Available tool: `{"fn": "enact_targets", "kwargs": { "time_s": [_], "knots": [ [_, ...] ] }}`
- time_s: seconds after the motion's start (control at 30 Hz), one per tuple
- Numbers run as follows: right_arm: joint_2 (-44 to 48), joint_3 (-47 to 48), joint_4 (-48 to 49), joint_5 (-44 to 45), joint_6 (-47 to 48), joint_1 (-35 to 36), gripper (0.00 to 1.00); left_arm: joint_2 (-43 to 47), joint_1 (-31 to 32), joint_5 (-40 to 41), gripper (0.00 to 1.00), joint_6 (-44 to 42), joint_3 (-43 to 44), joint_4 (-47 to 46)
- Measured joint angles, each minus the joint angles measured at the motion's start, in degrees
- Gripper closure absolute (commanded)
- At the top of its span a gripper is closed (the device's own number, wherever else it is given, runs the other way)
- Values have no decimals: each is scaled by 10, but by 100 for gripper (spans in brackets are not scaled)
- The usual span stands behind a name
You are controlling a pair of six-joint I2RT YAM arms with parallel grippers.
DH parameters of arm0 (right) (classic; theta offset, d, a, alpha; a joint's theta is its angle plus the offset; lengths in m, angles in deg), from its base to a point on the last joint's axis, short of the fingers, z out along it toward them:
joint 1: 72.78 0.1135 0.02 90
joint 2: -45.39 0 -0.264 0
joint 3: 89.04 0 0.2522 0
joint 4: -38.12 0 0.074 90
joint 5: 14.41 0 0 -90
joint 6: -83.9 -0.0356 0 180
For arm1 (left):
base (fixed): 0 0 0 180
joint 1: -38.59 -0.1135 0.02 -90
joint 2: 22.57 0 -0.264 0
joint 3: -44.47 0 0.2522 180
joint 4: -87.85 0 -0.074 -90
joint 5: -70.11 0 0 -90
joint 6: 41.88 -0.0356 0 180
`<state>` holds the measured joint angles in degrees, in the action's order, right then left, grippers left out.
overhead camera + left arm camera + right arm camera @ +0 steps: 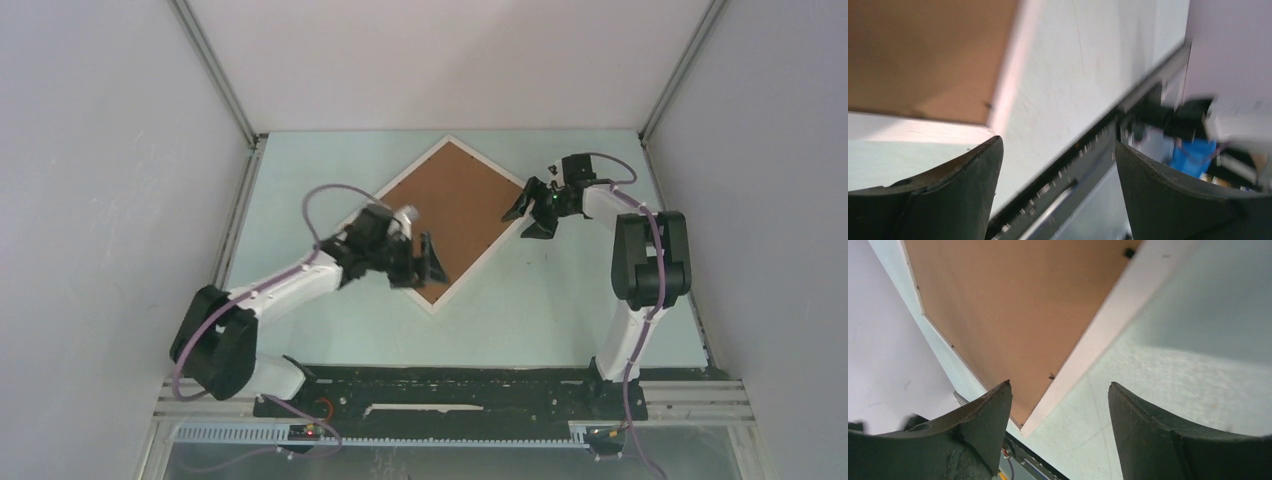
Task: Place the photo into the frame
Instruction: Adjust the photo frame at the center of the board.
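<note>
Left gripper (418,268) and right gripper (528,218) hover wide, empty, by the frame (470,279); photo unseen, perhaps beneath the backing board (450,215), so lifting it probably comes next

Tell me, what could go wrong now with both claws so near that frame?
Both the left gripper and right gripper hang open at the edges of the frame; a bump could slide or twist it on the table. Only the brown backing board shows, the photo is out of sight, so it may sit crooked underneath unnoticed.
</note>
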<state>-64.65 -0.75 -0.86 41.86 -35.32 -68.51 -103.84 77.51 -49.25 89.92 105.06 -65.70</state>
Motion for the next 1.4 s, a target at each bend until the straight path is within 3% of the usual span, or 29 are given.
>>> {"fn": "enact_targets", "kwargs": {
  "time_s": [0.17,0.3,0.43,0.57,0.7,0.87,1.0,1.17,1.4],
  "knots": [
    [0,-24,4,-11,-4,-19,24,19,-191,33,5,-65,93,74],
    [0,-36,14,-21,-12,-4,23,-49,-305,104,3,-102,207,102],
    [-4,-36,40,-34,-22,7,23,-169,-354,156,0,-126,294,113],
    [-12,-36,53,-38,-24,10,23,-302,-384,160,1,-146,372,136],
    [-19,-36,55,-39,-24,10,23,-375,-402,137,6,-155,422,164],
    [-33,-36,55,-39,-24,10,23,-384,-396,72,13,-137,390,133],
    [-34,-36,51,-35,-21,9,28,-306,-382,47,23,-115,268,58],
    [-33,-49,52,-33,-20,-14,35,-223,-373,29,32,-102,150,56],
    [-23,-78,59,-43,-12,-30,43,-206,-352,27,49,-129,124,87]
  ]
}}
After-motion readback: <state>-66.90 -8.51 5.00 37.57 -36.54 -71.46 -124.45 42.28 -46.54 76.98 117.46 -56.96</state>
